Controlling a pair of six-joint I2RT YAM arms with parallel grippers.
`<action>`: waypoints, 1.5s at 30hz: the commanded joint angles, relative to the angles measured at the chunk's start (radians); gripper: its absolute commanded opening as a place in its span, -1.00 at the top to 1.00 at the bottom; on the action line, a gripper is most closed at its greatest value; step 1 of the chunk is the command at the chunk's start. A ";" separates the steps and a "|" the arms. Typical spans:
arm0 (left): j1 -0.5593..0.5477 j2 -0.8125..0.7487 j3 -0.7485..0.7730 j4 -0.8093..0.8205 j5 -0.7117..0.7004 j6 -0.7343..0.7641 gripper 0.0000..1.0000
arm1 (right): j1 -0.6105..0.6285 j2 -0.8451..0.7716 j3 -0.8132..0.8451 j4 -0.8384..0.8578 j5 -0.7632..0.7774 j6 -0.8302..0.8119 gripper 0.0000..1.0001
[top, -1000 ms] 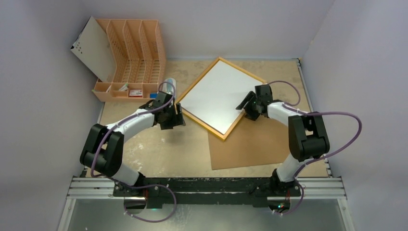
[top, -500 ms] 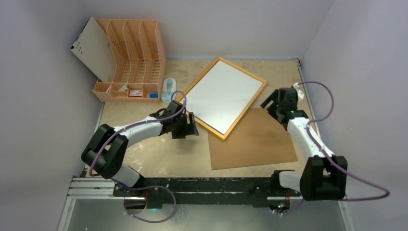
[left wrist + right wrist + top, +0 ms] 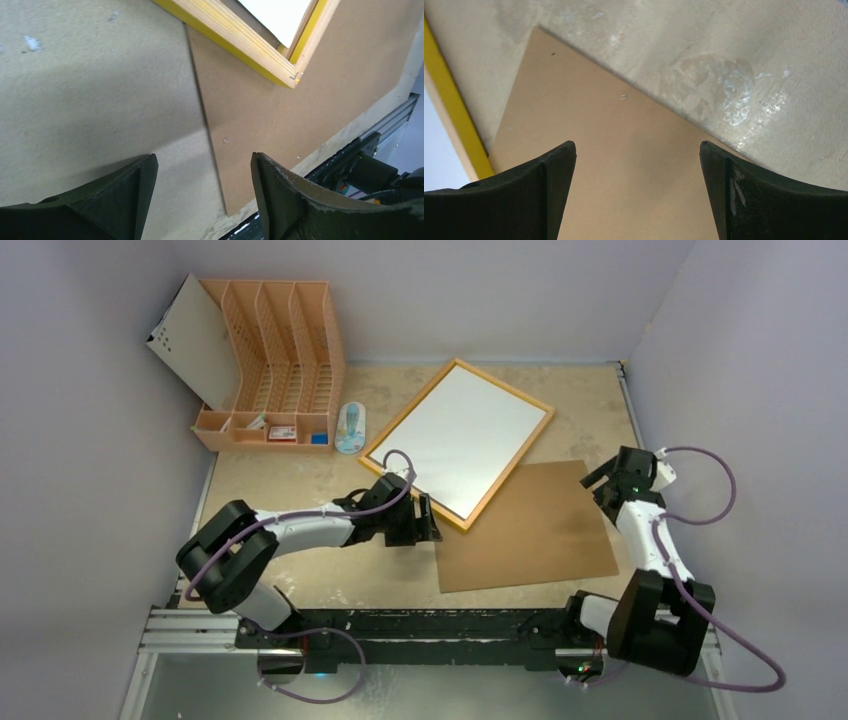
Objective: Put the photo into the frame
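Yellow-rimmed wooden frame (image 3: 409, 409) at the table's (image 3: 300, 490) 12 o'clock holds the white-backed photo (image 3: 460, 435); left gripper (image 3: 428, 522) at its 6 o'clock corner, right gripper (image 3: 600, 480) over smooth brown board (image 3: 530, 540), both gape empty.

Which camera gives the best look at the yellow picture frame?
The top external view: the whole frame shows, all four sides. The left wrist view catches only one corner; the right wrist view only a strip of yellow rim at its left edge.
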 commanded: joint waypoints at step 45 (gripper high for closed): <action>-0.208 0.138 0.084 0.302 0.234 -0.057 -0.36 | -0.207 0.109 -0.097 0.175 -0.821 -0.172 -0.78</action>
